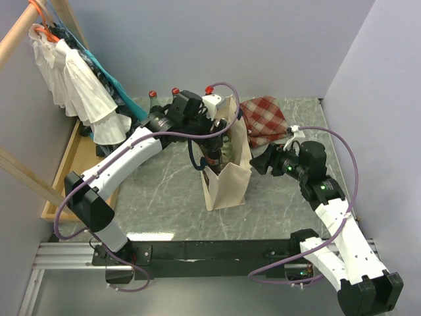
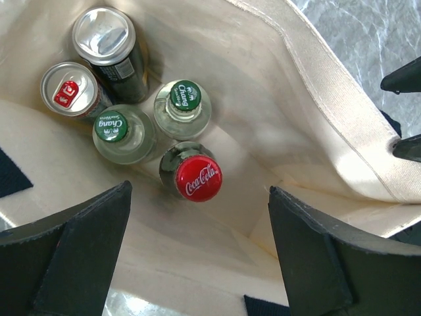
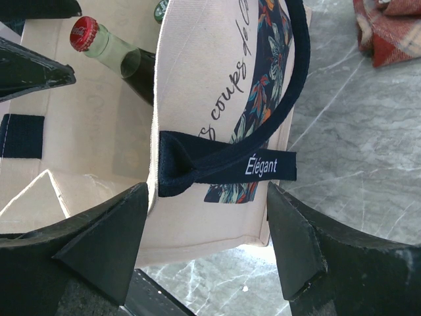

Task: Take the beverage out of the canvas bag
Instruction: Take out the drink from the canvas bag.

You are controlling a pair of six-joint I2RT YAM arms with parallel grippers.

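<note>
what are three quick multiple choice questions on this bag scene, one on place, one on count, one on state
1. Where is the red-cap bottle?
a) inside the bag
b) lying outside it
c) lifted clear of it

2. How many green caps show in the bag?
a) one
b) two
c) four

3. How is the left gripper?
a) shut on nothing
b) shut on the red-cap bottle
c) open over the bag

Answers:
1 a, the left wrist view looks down on its cap with canvas walls all round.
2 b, two green caps sit side by side beyond the red one.
3 c, its fingers stand wide apart above the bag's mouth and touch no bottle.
</note>
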